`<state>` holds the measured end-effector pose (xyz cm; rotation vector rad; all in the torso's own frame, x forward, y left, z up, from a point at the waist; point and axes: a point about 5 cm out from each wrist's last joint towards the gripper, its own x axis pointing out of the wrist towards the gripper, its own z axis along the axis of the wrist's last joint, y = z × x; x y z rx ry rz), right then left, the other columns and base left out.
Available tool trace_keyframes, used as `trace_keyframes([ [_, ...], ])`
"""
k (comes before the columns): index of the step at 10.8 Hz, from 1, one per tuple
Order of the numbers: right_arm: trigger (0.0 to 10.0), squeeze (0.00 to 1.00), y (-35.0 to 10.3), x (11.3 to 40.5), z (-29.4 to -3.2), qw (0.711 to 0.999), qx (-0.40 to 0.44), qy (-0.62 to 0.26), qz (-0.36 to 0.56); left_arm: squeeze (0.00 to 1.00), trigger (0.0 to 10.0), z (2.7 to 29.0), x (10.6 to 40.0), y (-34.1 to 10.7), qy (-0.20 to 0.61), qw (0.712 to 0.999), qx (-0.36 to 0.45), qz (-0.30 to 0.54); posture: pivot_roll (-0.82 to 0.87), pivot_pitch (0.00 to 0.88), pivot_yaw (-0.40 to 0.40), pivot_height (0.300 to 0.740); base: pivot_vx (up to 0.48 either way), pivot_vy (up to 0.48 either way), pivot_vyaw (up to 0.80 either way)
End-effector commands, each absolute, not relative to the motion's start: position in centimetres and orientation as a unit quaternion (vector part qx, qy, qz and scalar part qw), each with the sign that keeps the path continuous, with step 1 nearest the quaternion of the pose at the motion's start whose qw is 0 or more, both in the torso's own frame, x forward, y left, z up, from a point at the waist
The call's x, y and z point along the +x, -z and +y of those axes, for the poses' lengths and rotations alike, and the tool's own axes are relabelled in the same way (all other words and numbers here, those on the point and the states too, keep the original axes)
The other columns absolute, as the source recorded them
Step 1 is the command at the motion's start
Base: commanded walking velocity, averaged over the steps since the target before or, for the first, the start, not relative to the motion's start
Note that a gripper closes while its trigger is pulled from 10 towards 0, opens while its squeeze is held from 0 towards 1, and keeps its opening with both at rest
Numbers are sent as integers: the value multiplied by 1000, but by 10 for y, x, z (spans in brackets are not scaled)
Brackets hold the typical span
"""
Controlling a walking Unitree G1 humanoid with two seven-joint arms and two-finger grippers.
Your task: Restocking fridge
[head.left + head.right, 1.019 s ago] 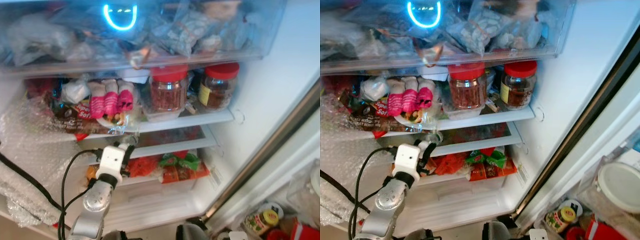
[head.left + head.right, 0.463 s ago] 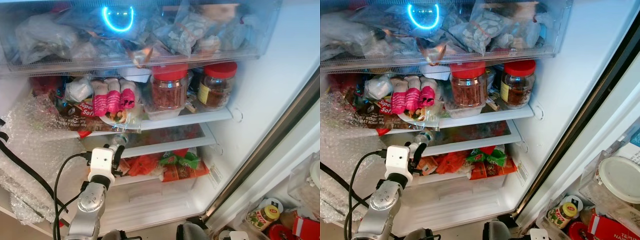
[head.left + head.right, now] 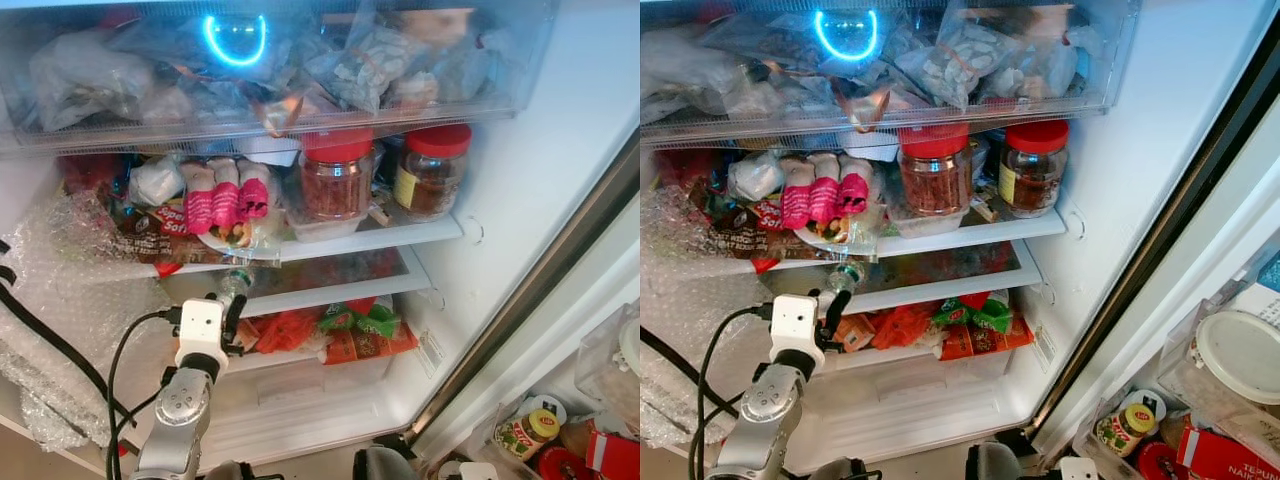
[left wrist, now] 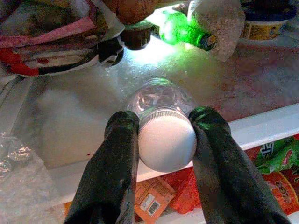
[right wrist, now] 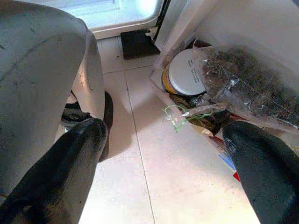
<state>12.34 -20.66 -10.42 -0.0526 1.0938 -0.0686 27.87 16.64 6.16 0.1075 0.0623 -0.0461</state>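
Note:
My left gripper point(image 4: 163, 130) is shut on a clear plastic bottle point(image 4: 159, 100) with a white cap point(image 4: 167, 143), holding it by the cap. The bottle point(image 3: 232, 286) lies pointing into the fridge, at the front edge of the middle glass shelf point(image 3: 330, 290). In the eye views the left gripper point(image 3: 228, 312) sits just below that shelf edge, at the left of the fridge. My right gripper point(image 5: 163, 154) hangs open above the tiled floor, away from the fridge.
Two red-lidded jars point(image 3: 337, 177) and wrapped food packs point(image 3: 225, 195) crowd the shelf above. A green bottle point(image 4: 184, 30) lies at the back of the middle shelf. Red and green packets point(image 3: 345, 330) fill the drawer below. Bubble wrap point(image 3: 60, 300) hangs at left. Jars and containers point(image 3: 1125, 430) stand in the fridge door at right.
The left gripper has shifted down and to the left with the bottle, then steadied at the middle shelf's edge. The camera has also moved slightly.

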Motion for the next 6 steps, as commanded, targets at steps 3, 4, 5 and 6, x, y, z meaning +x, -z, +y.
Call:
trace_keyframes([
  [3,10000,0,106,121,-200,851,-14,23,525,0,10000,175,259,-22,5,988,64,142,-132,44,-28,648,0,0,0],
  [4,10000,0,106,121,-200,851,-15,23,525,0,10000,175,259,-21,3,987,65,145,-132,44,-28,648,0,0,0],
  [5,10000,0,106,121,-200,851,-15,23,525,0,10000,175,262,-24,0,989,65,134,-133,40,-28,648,0,0,0],
  [6,10000,0,106,121,-200,851,-16,23,524,0,10000,175,265,-29,-4,991,62,120,-133,40,-28,648,0,0,0],
])
